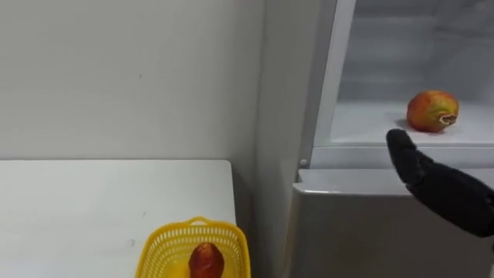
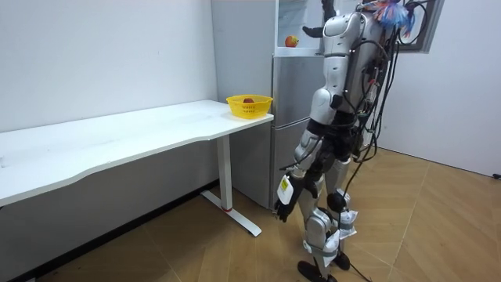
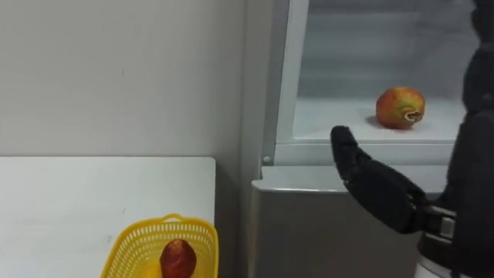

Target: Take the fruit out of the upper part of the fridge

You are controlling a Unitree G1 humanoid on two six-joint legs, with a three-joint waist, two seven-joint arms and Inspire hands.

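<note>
Right hand unclenched, fingers straight, empty, near fruit on fridge shelf; left hand hangs relaxed.

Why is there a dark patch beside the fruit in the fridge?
Left eye view: it is the fruit's own shadow, lying on the white shelf at its lower left, so the light probably comes from the right. Right eye view: the same shadow; the right hand, open, sits below and apart from it. Room view: the upper fridge looks pale and bright around the fruit.
</note>
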